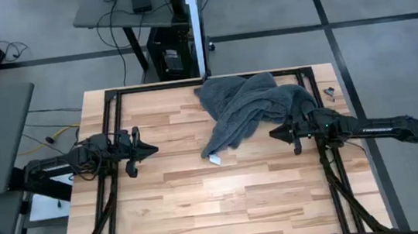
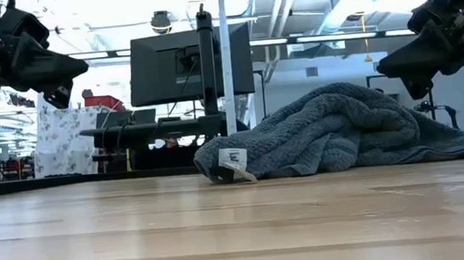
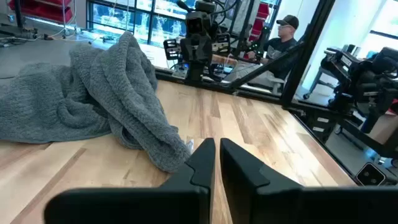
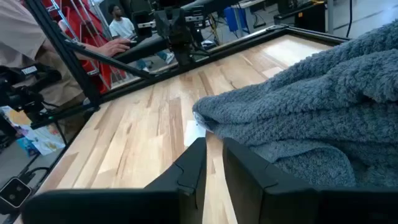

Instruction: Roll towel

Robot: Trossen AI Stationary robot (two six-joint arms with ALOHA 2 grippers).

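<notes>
Towel lies bunched at the table's far right, its far edge at the table's far rim, white tag toward centre. Bare wood left and near. Left gripper clenched, empty, well left. Right gripper nearly closed, empty, just beside the towel.

You have bare table across the whole near half. The crumpled towel blocks the far right, just beside the right gripper.
</notes>
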